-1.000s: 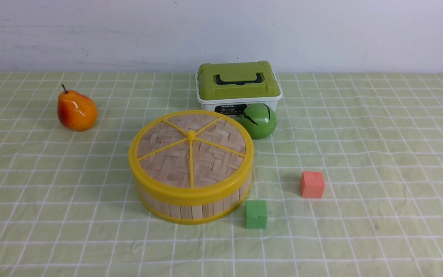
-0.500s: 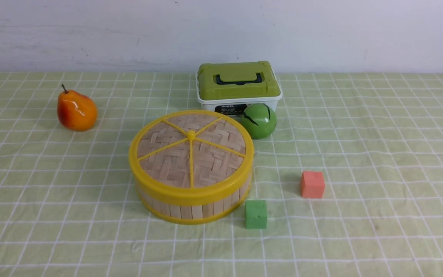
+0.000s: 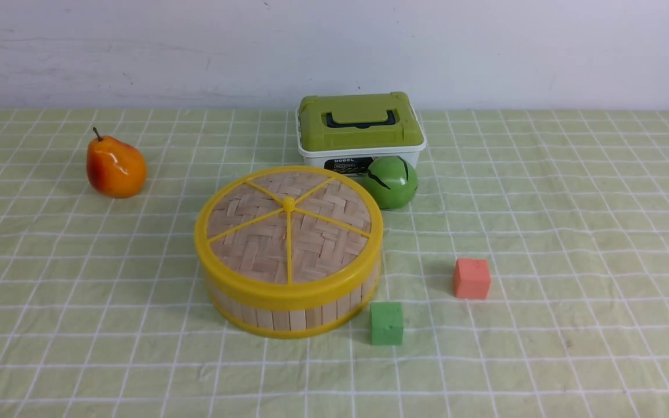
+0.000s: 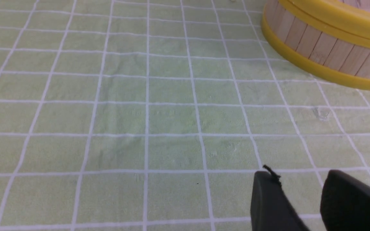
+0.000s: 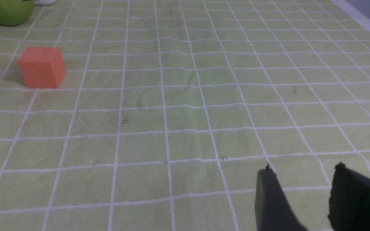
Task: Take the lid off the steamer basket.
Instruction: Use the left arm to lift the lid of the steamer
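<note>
The lid (image 3: 288,229), a woven bamboo disc with yellow rim, spokes and centre knob, sits on the steamer basket (image 3: 291,313) at the table's middle. The basket's slat wall and yellow rims also show in the left wrist view (image 4: 326,48). Neither arm shows in the front view. My left gripper (image 4: 299,176) is open and empty over bare cloth, well short of the basket. My right gripper (image 5: 303,170) is open and empty over bare cloth, away from the basket.
A white box with green lid (image 3: 359,130) stands behind the basket, a green ball (image 3: 391,182) beside it. An orange pear (image 3: 115,167) lies far left. A green cube (image 3: 386,323) and an orange-red cube (image 3: 471,278) lie right of the basket; the latter also shows in the right wrist view (image 5: 41,67).
</note>
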`<action>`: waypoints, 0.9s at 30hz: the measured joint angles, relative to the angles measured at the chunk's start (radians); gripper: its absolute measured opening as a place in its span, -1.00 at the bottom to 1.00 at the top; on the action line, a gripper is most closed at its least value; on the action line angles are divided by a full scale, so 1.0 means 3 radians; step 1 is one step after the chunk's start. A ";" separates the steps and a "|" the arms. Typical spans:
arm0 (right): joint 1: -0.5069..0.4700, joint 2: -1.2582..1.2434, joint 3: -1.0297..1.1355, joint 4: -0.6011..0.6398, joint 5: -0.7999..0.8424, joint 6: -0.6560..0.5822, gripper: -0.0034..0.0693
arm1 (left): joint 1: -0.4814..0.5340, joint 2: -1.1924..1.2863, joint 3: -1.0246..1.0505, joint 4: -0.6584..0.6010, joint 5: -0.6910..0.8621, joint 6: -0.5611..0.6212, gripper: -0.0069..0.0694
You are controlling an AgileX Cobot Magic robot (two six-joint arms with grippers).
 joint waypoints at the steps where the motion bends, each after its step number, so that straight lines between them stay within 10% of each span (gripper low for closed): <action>1: 0.0000 0.0000 0.0000 0.0000 0.0000 0.0000 -0.24 | 0.0000 0.0000 0.0000 0.0000 -0.0023 0.0000 -0.19; 16: 0.0000 0.0000 0.0000 0.0000 0.0000 0.0000 -0.24 | 0.0000 0.0000 0.0024 0.0050 -0.2393 -0.0018 -0.19; 27: 0.0000 0.0000 0.0000 0.0000 0.0000 0.0000 -0.24 | 0.0000 0.0006 -0.0229 -0.0263 -0.2785 -0.0996 -0.33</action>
